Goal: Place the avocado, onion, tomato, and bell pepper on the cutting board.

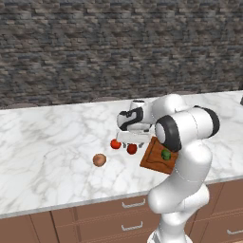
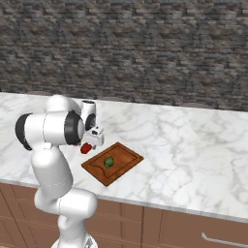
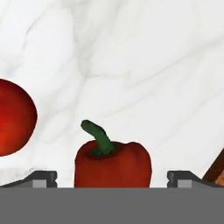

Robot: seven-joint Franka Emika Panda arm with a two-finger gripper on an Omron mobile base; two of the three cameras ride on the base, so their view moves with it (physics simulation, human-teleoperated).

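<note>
on the marble desk (image 1: 52, 142), going left to right in the left base view: the onion (image 1: 99, 160) lies alone, well apart from the board. next comes the tomato (image 1: 115, 144), then the pepper (image 1: 132, 149) just beside it, both on the desk near the board's left edge. the hand (image 1: 130, 138) hangs over these two with its jaws spread wide and nothing gripped between them. in the hand view the pepper (image 3: 112, 162) sits between the fingertips (image 3: 43, 178), stem up, with the tomato (image 3: 15, 117) off to one side. furthest right, the board (image 1: 154, 159) carries the avocado (image 1: 165, 154) on its surface.
</note>
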